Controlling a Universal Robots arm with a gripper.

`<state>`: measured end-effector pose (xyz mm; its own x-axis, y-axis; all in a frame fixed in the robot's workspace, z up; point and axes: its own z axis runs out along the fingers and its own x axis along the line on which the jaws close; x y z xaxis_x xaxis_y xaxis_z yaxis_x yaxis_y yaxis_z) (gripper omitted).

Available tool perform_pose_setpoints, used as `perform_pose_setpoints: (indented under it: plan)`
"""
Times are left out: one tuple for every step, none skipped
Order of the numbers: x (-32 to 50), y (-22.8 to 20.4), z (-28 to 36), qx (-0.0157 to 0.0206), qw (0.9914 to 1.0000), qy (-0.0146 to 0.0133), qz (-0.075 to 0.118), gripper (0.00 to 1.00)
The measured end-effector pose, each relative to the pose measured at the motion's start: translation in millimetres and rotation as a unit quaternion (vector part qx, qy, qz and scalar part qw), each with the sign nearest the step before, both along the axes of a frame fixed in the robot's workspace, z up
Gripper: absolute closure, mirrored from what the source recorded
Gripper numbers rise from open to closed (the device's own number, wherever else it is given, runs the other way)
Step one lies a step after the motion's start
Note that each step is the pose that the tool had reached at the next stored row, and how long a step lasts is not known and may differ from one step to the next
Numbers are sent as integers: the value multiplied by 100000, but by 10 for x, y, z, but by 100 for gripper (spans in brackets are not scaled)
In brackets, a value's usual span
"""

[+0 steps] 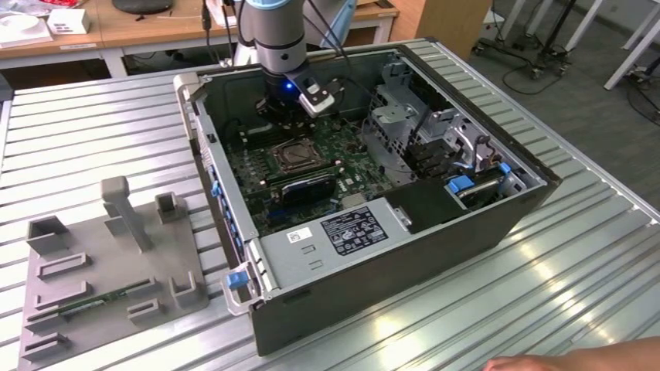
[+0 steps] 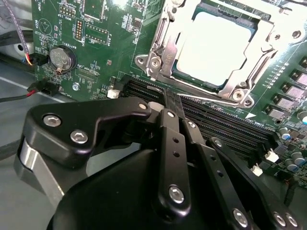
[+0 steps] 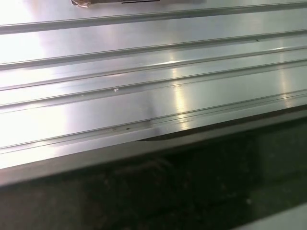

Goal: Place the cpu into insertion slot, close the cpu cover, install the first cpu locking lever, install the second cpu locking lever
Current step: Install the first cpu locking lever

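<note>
While its jaws are pressed together on nothing (probably to make one blunt pushing tip), the gripper (image 2: 165,104) hangs beside the insertion slot (image 2: 152,62). The cpu (image 2: 213,48) lies seated there under the lowered cpu cover (image 2: 249,72), inside the computer case (image 1: 413,263).

One arm (image 1: 277,39) carries one gripper (image 2: 173,111). One tabletop (image 1: 103,131) bears one open case (image 1: 413,255) and one grey fixture (image 1: 154,263). Inside the case sit one green board (image 2: 110,43) and one power supply (image 1: 341,228). On the board there is one cpu (image 2: 216,45), one cover (image 2: 165,36) framing it, and one coin cell (image 2: 63,57). One hand (image 1: 546,362) shows at the exterior view's lower edge.
</note>
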<state>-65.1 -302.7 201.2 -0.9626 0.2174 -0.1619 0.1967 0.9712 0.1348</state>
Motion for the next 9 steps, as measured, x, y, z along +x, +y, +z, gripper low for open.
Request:
perform_pose_setpoints:
  plan:
    - [-4, 0, 0, -3, 100000, -2, -4, 89]
    - [-8, 0, 0, -4, 100000, -6, -2, 89]
    - [-12, 0, 0, -1, 100000, -7, 5, 89]
    - [-12, 0, -1, 4, 100000, -14, 5, 89]
    - [-13, 0, -1, -2, 100000, -5, -22, 89]
    - [-13, -1, -2, -6, 100000, -5, -76, 89]
    - [-14, -1, -2, -9, 100000, -2, -143, 89]
    - [-13, -1, -3, -6, 100000, -6, -202, 89]
    - [-14, -1, -4, -1, 100000, -9, -256, 89]
